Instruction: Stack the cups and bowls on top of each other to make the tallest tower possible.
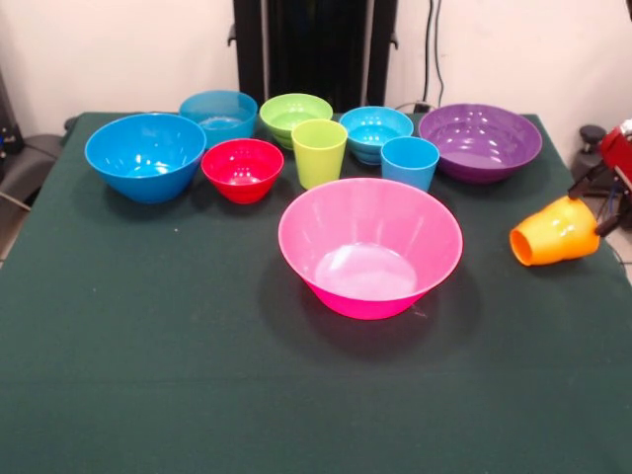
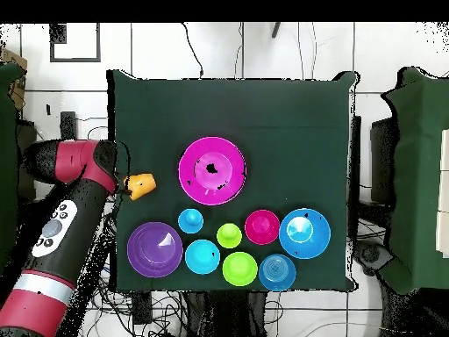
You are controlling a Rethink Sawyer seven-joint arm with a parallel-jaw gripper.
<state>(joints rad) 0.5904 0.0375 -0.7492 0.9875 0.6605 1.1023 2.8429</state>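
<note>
My gripper (image 1: pixel 595 205) is at the table's right edge in the front view, shut on the mouth end of the orange cup (image 1: pixel 553 233). The cup lies sideways with its base toward the huge pink bowl (image 1: pixel 370 247), which stands alone at the table's middle. Behind it stand the lime green cup (image 1: pixel 319 152) and the light blue cup (image 1: pixel 410 162). The large blue bowl (image 1: pixel 145 156), small red bowl (image 1: pixel 242 169), ribbed cyan bowl (image 1: pixel 218 114), lime green bowl (image 1: pixel 296 117), small blue bowl (image 1: pixel 375 131) and wide purple bowl (image 1: pixel 481 140) stand apart. No tower stands.
The dark green table (image 1: pixel 148 375) has open cloth in front of the pink bowl. In the overhead view the red arm (image 2: pixel 61 211) reaches in from outside the table's left edge, and the orange cup (image 2: pixel 141 185) hangs just inside that edge. Cables lie beyond the table.
</note>
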